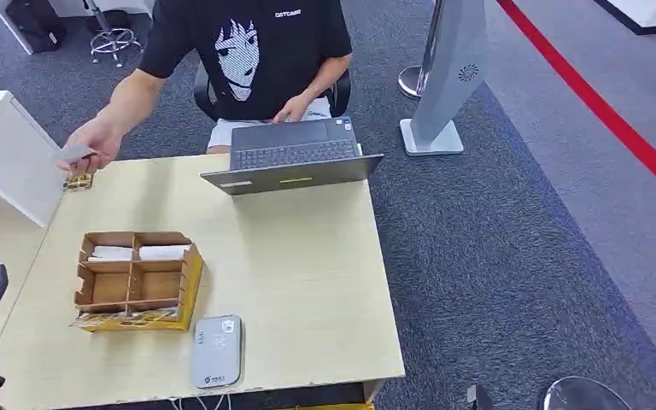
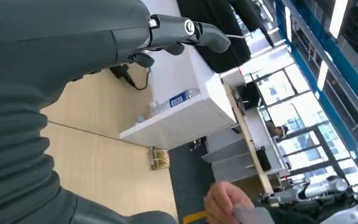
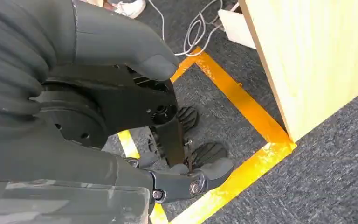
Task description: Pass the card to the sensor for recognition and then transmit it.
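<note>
Both robot hands empty, fingers apart: left hand (image 2: 121,42), right hand (image 3: 121,112). Person's hand (image 1: 94,141) holds card (image 1: 74,152) beyond box (image 1: 137,278); handover not done yet, nxt take card from person.

On the table (image 1: 307,273), a compartmented cardboard box (image 1: 137,280) sits toward the left, with the card reader (image 1: 217,350) just right of it at the near edge. An open laptop (image 1: 295,155) stands at the far edge before a seated person (image 1: 252,60), whose hand (image 1: 94,141) holds a card (image 1: 73,152) over the far-left corner, above a small tray (image 1: 78,181).
</note>
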Available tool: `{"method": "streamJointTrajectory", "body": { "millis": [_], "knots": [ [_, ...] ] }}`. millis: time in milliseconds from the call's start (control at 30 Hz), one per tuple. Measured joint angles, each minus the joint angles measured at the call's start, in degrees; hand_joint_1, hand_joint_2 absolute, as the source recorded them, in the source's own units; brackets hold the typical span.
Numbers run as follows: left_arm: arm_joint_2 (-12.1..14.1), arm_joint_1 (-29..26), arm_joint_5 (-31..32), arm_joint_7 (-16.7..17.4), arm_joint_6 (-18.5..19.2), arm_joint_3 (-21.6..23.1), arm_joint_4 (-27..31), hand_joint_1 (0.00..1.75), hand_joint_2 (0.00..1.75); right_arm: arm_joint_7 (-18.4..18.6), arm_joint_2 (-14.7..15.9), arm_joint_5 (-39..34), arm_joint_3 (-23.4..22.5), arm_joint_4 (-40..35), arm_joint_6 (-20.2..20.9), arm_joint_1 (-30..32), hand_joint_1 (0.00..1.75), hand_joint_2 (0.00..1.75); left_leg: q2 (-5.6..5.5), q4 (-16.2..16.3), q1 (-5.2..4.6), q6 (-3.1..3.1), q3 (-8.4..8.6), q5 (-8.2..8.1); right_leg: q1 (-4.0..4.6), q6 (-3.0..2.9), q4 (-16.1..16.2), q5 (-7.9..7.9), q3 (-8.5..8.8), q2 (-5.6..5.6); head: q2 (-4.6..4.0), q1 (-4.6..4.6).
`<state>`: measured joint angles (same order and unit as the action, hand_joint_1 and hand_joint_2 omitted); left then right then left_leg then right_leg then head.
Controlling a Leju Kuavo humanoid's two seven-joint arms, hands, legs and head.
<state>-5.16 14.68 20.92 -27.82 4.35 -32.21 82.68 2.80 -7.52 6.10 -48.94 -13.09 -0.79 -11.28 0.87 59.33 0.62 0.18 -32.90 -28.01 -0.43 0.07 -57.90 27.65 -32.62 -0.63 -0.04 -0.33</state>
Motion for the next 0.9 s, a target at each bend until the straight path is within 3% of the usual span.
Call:
{"method": "streamJointTrajectory", "body": {
  "millis": [400, 433, 467, 900],
  "knots": [
    [3.2, 10.2, 17.6, 3.8, -5.7, 11.5, -8.0, 0.0, 1.75, 1.3, -0.4, 3.6, 0.8, 0.0, 0.5, -1.3, 0.0, 1.75, 0.02, 0.0, 0.0, -0.03, 0.0, 0.06, 0.0, -0.08, 0.0, -0.08, -0.02, 0.02, 0.0, 0.0],
    [3.3, 11.0, 19.1, 4.2, -6.1, 12.5, -8.8, 0.44, 1.75, 1.4, -0.5, 4.0, 0.9, 0.0, 0.5, -1.5, 0.0, 1.75, 0.02, 0.0, 0.0, -0.04, 0.0, 0.06, 0.0, -0.08, 0.0, -0.09, -0.03, 0.03, 0.0, 0.0],
    [3.4, 11.9, 20.6, 4.6, -6.6, 13.5, -9.7, 1.75, 1.75, 1.6, -0.5, 4.2, 1.0, 0.0, 0.6, -1.6, 0.0, 1.75, 0.02, 0.0, 0.0, -0.04, 0.0, 0.06, 0.0, -0.07, 0.0, -0.1, -0.03, 0.03, 0.0, 0.02],
    [4.7, 23.0, 38.9, 8.6, -12.3, 26.5, -21.2, 1.75, 1.75, 3.2, -1.0, 8.6, 1.7, 0.0, 0.6, -3.1, 0.0, 1.75, 0.08, 0.1, 0.0, -0.04, -0.01, 0.09, 0.0, -0.11, 0.0, -0.15, -0.05, 0.08, 0.0, 0.0]
  ]
}}
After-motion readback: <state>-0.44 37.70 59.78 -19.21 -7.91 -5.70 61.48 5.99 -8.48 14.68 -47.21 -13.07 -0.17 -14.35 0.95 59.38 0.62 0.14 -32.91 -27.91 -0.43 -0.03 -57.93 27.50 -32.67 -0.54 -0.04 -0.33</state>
